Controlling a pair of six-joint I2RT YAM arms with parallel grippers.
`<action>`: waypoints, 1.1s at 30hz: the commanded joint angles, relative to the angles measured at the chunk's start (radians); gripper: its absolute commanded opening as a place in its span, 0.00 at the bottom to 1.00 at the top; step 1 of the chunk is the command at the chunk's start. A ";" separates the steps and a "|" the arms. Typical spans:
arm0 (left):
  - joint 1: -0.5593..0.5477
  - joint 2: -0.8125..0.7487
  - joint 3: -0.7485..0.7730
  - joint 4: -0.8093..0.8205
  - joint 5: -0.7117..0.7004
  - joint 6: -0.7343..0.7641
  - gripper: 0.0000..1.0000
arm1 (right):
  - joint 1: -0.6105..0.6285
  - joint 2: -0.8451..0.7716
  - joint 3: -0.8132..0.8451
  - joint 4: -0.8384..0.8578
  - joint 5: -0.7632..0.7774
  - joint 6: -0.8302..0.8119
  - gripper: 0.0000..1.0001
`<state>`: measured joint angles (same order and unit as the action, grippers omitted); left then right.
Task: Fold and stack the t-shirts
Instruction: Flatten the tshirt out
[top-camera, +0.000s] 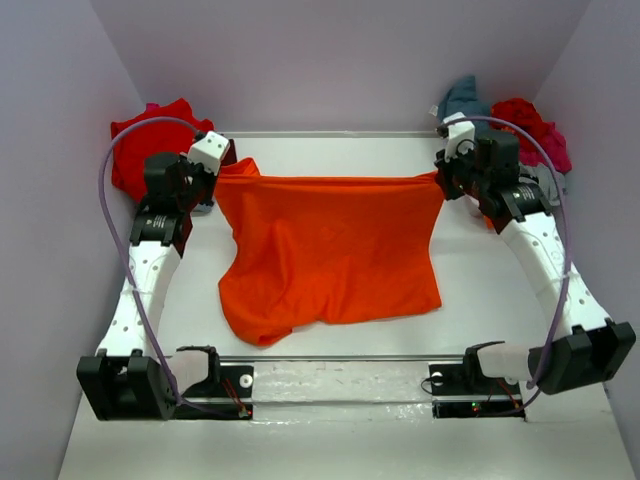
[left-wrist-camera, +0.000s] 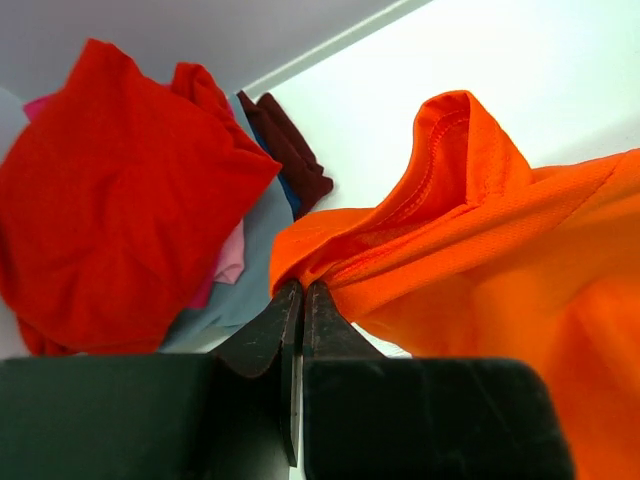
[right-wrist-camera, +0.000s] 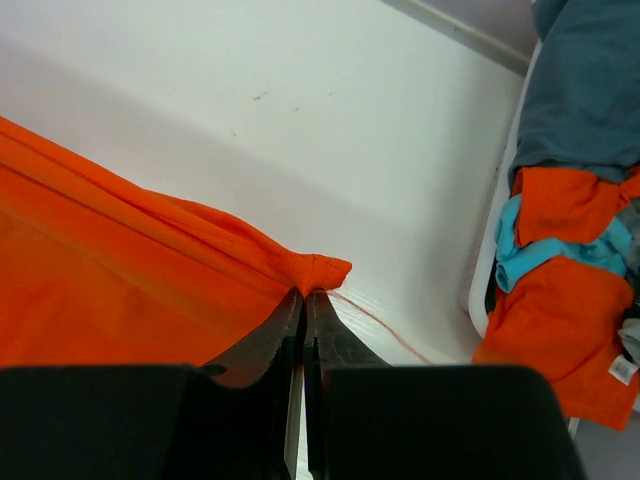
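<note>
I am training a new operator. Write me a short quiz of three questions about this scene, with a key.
1. True or false: the left fingers are shut on the orange shirt.
2. The top shirt of the pile at the back left is: A) red B) grey C) white.
3. What do the right fingers grip?
Key: 1 true; 2 A; 3 the orange shirt.

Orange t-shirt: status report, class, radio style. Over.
Left gripper, right gripper: jaws shut on orange t-shirt corners. Shirt stretched between them, lower part on table. Other shirts piled in far corners, clear.
</note>
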<state>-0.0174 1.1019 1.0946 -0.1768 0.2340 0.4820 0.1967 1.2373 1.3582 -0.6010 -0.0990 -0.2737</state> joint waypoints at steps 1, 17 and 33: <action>0.011 0.108 0.036 0.105 -0.081 -0.014 0.06 | -0.026 0.111 0.004 0.078 0.094 -0.016 0.07; -0.128 0.541 0.425 -0.116 -0.219 -0.094 0.06 | -0.026 0.557 0.254 -0.037 0.073 0.034 0.07; -0.158 0.848 0.631 -0.222 -0.260 -0.126 0.06 | -0.026 0.895 0.590 -0.166 0.094 0.064 0.07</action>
<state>-0.1703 1.9297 1.6386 -0.3668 0.0162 0.3679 0.1825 2.0930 1.8431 -0.7216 -0.0307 -0.2237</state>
